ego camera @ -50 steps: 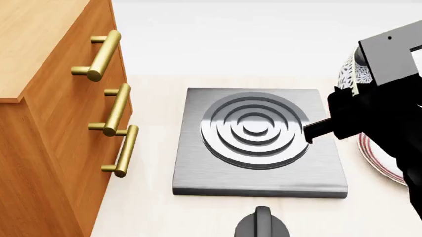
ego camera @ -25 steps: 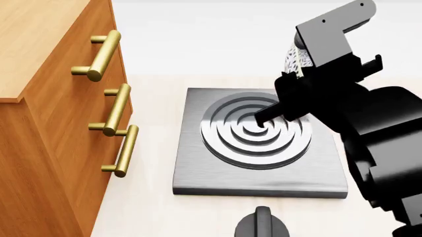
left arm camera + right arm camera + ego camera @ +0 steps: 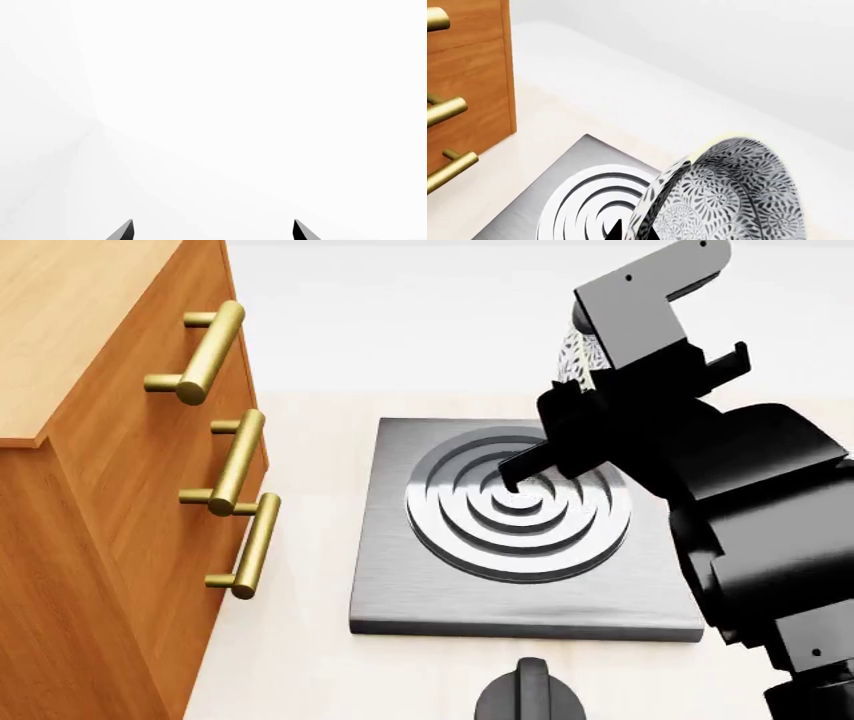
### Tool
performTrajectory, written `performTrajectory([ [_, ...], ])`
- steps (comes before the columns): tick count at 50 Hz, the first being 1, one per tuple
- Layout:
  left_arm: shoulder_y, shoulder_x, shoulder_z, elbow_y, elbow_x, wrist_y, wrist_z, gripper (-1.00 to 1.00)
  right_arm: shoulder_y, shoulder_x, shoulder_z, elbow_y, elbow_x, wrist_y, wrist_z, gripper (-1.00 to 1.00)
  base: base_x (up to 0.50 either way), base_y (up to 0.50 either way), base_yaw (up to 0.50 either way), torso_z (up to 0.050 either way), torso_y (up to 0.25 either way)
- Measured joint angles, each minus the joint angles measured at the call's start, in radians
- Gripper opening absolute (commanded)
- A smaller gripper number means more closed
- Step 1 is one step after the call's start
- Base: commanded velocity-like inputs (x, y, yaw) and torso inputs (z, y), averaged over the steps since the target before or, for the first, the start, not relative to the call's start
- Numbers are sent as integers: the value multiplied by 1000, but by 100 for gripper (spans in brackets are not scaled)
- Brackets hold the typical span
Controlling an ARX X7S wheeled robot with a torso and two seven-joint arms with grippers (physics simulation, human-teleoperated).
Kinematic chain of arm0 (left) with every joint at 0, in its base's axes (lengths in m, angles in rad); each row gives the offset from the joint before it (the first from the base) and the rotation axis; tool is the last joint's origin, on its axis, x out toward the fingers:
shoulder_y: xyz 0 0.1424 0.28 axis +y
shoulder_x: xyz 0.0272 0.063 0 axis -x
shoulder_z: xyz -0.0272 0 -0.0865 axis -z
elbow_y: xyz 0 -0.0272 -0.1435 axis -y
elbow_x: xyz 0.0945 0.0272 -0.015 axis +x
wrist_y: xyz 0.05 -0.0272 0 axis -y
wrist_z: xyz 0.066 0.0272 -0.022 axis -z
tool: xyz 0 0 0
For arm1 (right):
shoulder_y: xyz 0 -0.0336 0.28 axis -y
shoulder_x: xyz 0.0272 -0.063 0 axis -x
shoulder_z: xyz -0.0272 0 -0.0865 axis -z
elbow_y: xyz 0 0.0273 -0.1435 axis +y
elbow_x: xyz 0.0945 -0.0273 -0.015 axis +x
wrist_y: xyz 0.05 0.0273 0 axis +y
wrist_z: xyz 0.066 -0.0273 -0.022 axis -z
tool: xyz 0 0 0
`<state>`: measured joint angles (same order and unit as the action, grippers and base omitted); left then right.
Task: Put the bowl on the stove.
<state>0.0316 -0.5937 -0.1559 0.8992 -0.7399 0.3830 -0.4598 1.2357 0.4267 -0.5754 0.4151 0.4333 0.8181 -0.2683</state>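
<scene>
The right gripper [image 3: 567,425] has its jaws pinched on the rim of the bowl [image 3: 727,200], held tilted above the stove [image 3: 400,570] burner. In the head view the arm hides all but a sliver of the bowl. The left gripper [image 3: 212,231] shows only two tips, jaws spread apart, against blank white.

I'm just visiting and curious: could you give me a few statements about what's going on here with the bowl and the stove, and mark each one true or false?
1. The right gripper holds the bowl by its rim. True.
2. The bowl sits flat on the stove. False: it is tilted and held in the air above the burner.
3. The left gripper holds a knob. False: it is open and empty.
4. A wooden cabinet with brass handles stands beside the stove. True.
</scene>
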Motion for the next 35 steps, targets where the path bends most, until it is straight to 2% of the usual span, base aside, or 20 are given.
performTrajectory([
  [10,0,-3,-4,1,0,0,-6,100,139,-147,-64,429,-83,-230,-105,-100,0,0,0,0,0],
  [16,-1,-6,-5,2,-2,0,-9,100,207,-228,-58,641,-145,-334,-161,-100,0,0,0,0,2],
  [24,-3,-9,-5,1,-4,1,-11,100,246,-299,21,785,-254,-371,-207,-100,0,0,0,0,0],
  [35,-5,-11,-4,-2,-6,2,-12,100,261,-352,149,865,-356,-356,-220,-100,0,0,0,0,0],
])
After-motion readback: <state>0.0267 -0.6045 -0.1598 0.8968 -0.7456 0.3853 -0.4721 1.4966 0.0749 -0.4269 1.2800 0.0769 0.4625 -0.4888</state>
